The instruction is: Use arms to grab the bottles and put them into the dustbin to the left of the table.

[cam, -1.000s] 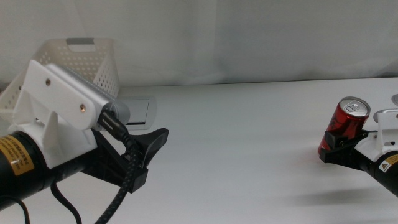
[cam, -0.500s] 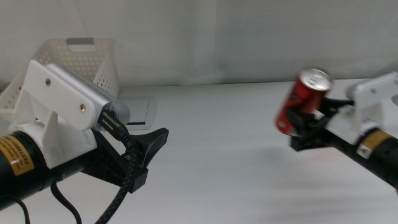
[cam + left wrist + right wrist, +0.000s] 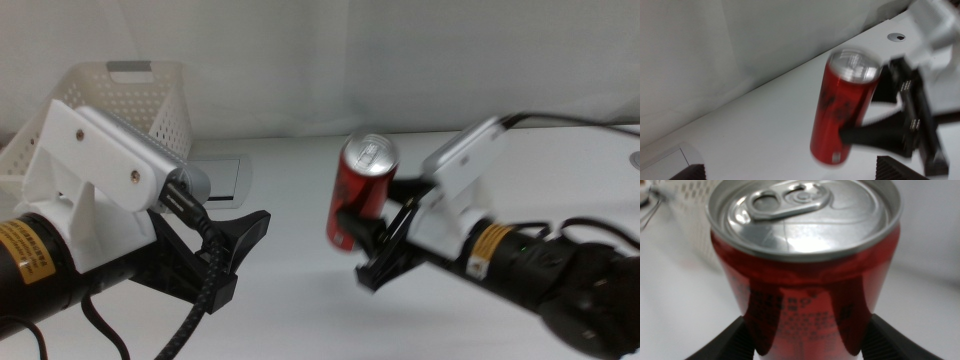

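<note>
Above the middle of the white counter [image 3: 300,190], the right claw [image 3: 372,228] is gripping the red can [image 3: 360,190] by its lower body and holding it upright, clear of the surface, with the silver top facing up. At nine o'clock from the can the left claw [image 3: 255,225] is hovering low over the counter; its jaws are wide open. Behind it, at about ten o'clock, the white perforated dustbin [image 3: 150,100] is sitting at the counter's far left.
</note>
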`<control>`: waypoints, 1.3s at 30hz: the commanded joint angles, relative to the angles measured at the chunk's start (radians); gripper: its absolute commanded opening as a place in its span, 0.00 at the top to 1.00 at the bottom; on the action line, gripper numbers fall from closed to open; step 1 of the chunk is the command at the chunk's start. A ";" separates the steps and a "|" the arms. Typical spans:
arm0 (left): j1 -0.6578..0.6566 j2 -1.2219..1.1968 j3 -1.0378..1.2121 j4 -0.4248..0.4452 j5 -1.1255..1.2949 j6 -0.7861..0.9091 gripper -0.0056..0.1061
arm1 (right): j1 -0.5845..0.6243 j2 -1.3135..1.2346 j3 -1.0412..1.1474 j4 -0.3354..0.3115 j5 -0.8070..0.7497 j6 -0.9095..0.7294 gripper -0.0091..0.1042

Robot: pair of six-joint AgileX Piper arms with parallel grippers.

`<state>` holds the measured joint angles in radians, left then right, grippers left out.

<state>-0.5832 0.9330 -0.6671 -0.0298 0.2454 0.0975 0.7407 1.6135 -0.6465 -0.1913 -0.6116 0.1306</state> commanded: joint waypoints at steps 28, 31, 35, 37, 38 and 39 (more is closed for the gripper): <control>-0.010 -0.002 0.004 -0.005 0.000 0.000 0.17 | 0.059 0.192 -0.014 0.018 -0.053 0.005 0.01; -0.010 -0.002 0.004 -0.005 0.000 0.000 0.17 | 0.059 0.099 -0.014 0.049 0.102 -0.004 0.01; -0.010 -0.002 0.004 -0.005 0.000 0.000 0.17 | 0.046 -0.019 -0.014 0.055 0.237 -0.020 0.01; -0.010 -0.002 0.004 -0.005 -0.001 0.000 0.17 | 0.023 -0.087 -0.014 0.074 0.324 -0.046 0.01; -0.010 -0.002 0.004 -0.005 -0.003 0.000 0.17 | 0.003 -0.119 -0.014 0.079 0.371 -0.060 0.01; -0.010 -0.002 0.004 -0.005 -0.003 0.000 0.17 | -0.023 -0.152 -0.014 0.079 0.407 -0.065 0.01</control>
<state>-0.5832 0.9330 -0.6671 -0.0298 0.2518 0.0975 0.7505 1.5161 -0.6564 -0.1239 -0.2892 0.0903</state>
